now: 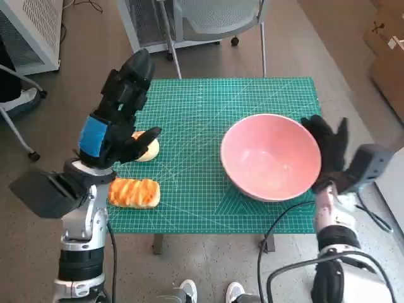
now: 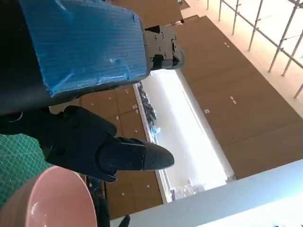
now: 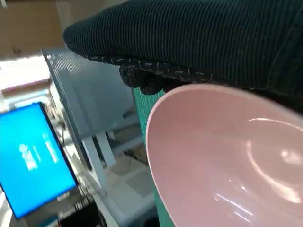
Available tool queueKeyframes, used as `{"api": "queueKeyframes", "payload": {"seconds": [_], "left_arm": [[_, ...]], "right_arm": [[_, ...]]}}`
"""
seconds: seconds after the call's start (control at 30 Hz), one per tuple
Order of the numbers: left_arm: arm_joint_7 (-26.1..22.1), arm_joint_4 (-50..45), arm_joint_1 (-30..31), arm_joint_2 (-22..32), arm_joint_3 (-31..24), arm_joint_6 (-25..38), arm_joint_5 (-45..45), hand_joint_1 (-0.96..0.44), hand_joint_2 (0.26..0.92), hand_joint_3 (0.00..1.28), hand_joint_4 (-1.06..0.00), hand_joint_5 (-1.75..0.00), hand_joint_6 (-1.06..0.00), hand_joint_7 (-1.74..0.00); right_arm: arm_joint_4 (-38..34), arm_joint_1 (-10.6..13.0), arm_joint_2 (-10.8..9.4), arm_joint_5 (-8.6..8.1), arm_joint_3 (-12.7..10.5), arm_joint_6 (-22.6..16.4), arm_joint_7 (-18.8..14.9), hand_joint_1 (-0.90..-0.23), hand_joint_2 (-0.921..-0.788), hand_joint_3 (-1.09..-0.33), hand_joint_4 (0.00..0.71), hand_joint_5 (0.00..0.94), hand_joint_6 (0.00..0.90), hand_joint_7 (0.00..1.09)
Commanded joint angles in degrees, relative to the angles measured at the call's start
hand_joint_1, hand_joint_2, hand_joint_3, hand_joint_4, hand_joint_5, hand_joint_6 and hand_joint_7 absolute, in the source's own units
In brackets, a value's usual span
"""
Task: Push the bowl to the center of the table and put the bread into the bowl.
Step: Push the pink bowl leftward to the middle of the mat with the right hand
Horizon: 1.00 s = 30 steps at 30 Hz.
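Note:
A large pink bowl (image 1: 271,156) sits on the green cutting mat (image 1: 202,107), right of the middle; it also shows in the right wrist view (image 3: 227,161) and in the left wrist view (image 2: 47,201). My gloved right hand (image 1: 328,148) lies flat against the bowl's right rim, fingers spread. A glazed bread (image 1: 134,192) lies at the mat's near left edge, and a pale round bun (image 1: 147,149) sits just beyond it. My left hand (image 1: 120,113) hovers raised above the bun, fingers apart and empty.
A grey chair (image 1: 214,19) stands beyond the table's far edge. A white cabinet (image 1: 31,25) is at the far left. A person's shoes (image 1: 211,291) show below the near edge. A lit blue screen (image 3: 33,156) appears in the right wrist view.

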State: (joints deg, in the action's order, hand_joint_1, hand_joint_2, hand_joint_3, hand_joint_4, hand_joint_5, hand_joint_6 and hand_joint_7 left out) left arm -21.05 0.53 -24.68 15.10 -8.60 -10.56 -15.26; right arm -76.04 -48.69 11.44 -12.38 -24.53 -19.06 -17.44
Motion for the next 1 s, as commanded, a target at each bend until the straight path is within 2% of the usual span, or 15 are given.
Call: {"api": "queueKeyframes", "payload": {"seconds": [0.03, 0.6, 1.0], "left_arm": [[0.8, -2.0, 1.5, 1.0, -0.7, 0.6, 0.9, -0.51, 0.894, 0.29, -0.02, -0.01, 0.00, -0.38], [3.5, -6.5, 4.9, 0.9, -1.8, 3.0, 1.2, -0.55, 0.921, 0.22, -0.03, -0.01, 0.00, -0.37], [4.8, -7.6, 6.3, 0.9, -2.3, 2.9, 1.7, -0.57, 0.921, 0.20, -0.03, -0.01, 0.00, -0.36]], "right_arm": [[-0.5, -0.9, -1.9, 0.39, 0.2, 1.0, -0.3, -0.563, -0.921, -0.782, 0.324, 0.020, 0.452, 0.03], [-0.3, -5.1, -6.9, 1.90, 1.6, 1.9, 1.2, -0.534, -0.921, -0.829, 0.314, 0.006, 0.429, 0.01], [-0.5, -7.3, -8.8, 3.21, 3.3, 3.3, 2.0, -0.555, -0.921, -0.814, 0.341, 0.015, 0.431, 0.01]]}}
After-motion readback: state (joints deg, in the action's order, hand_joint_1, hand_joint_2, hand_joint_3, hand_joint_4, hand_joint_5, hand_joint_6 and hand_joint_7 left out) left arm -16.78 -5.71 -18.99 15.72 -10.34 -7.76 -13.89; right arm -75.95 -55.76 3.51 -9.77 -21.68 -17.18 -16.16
